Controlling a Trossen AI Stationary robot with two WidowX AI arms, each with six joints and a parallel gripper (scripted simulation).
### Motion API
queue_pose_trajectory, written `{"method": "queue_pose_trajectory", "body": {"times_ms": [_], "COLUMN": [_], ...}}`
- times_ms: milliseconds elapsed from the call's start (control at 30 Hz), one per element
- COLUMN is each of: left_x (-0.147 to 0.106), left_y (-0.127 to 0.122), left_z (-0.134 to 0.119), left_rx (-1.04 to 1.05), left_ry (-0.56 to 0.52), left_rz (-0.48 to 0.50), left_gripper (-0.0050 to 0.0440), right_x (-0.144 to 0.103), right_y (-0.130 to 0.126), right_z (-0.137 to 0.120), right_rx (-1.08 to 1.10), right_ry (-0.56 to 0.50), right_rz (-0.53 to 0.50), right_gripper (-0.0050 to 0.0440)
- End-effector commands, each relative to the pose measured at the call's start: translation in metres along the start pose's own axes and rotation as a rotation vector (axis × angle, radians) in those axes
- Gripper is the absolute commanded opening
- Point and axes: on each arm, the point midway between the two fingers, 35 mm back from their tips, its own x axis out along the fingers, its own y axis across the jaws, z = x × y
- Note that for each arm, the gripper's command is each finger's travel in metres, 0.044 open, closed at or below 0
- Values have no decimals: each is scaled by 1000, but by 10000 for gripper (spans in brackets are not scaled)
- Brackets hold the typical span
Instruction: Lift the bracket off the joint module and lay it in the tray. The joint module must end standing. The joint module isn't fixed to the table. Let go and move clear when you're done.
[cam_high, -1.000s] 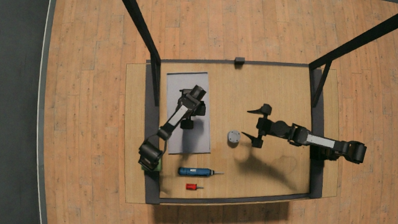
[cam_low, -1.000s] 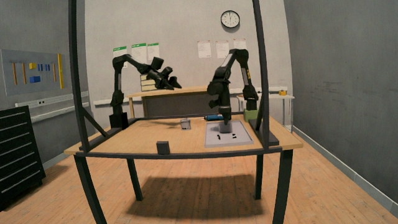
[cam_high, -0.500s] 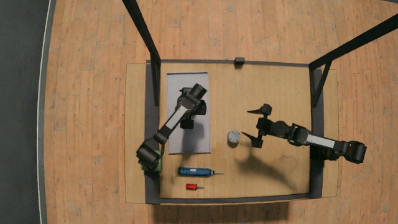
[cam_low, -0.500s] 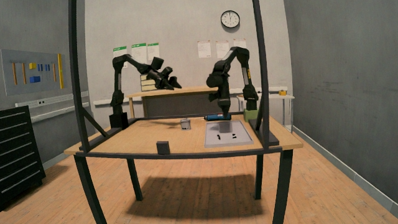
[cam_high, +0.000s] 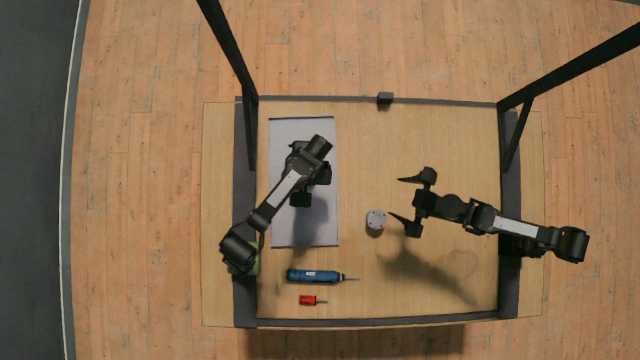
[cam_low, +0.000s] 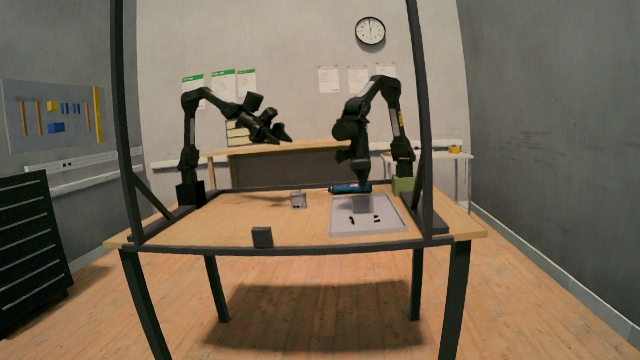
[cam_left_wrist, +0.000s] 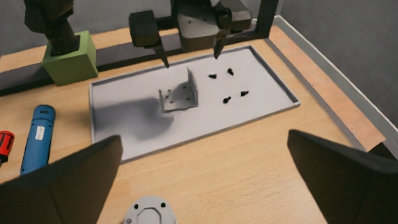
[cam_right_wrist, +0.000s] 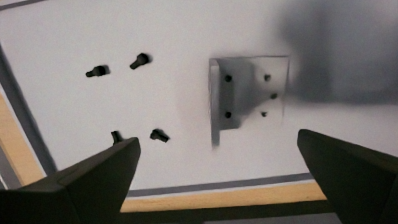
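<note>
The grey angle bracket (cam_right_wrist: 248, 97) lies on the light grey tray (cam_high: 303, 181), free of any finger; it also shows in the left wrist view (cam_left_wrist: 179, 94). My right gripper (cam_right_wrist: 217, 140) is open and hovers straight above the bracket (cam_low: 361, 204), with its fingers clear of it. The round grey joint module (cam_high: 376, 219) stands upright on the table between the arms, bare on top. My left gripper (cam_high: 402, 197) is open and empty, held high in the air beside the module (cam_left_wrist: 149, 212).
Several small black screws (cam_right_wrist: 120, 65) lie loose in the tray near the bracket. A blue screwdriver (cam_high: 320, 275) and a small red one (cam_high: 310, 300) lie near the front edge. A green block (cam_high: 250, 262) sits at the right arm's base. Black frame posts stand at the table's corners.
</note>
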Motion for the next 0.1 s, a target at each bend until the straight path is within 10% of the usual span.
{"method": "queue_pose_trajectory", "body": {"times_ms": [0,67], "left_x": [-5,-5], "left_y": [0,0], "left_z": [13,13], "left_rx": [1,1], "left_ry": [-31,-31], "left_rz": [-2,-2], "left_gripper": [440,440], "right_x": [-7,-7], "right_y": [3,3], "right_z": [2,2], "right_rx": [-2,-2], "right_ry": [-15,-15], "right_rz": [20,20], "right_gripper": [440,440]}}
